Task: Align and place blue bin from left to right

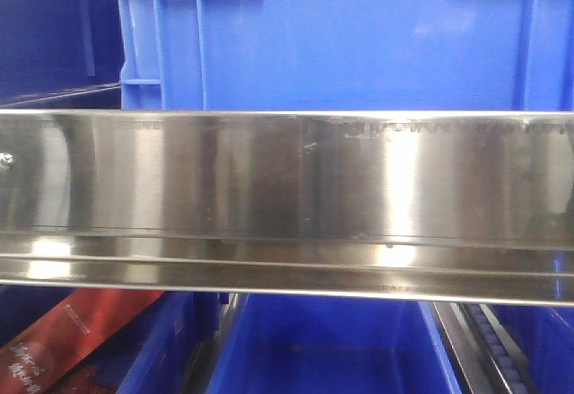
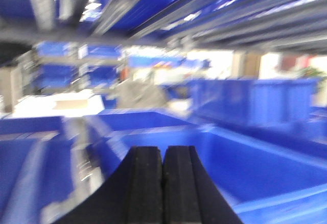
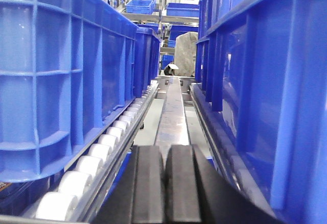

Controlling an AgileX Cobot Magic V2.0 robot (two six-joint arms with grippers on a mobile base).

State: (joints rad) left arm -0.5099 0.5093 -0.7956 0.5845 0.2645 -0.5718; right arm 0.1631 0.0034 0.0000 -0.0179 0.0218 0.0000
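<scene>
blue bin (image 1: 359, 35) above steel rail (image 1: 287, 188), no legible writing, left end effector (image 2: 163, 183) and right end effector (image 3: 165, 183) closed, empty

Shelf rack with a stainless steel front rail (image 1: 287, 201) ran full width across the front view, scuffed and reflective. The blue bin (image 1: 359, 35) sat on the shelf level right behind the rail, its ribbed side wall facing out. A darker blue bin (image 1: 58, 30) stood just beside it on the left. Right wrist view showed white rollers (image 3: 97, 155) in a track carrying a row of blue crates (image 3: 66, 76), a metal divider strip (image 3: 172, 114) between that row and another crate row (image 3: 265, 96).
</scene>
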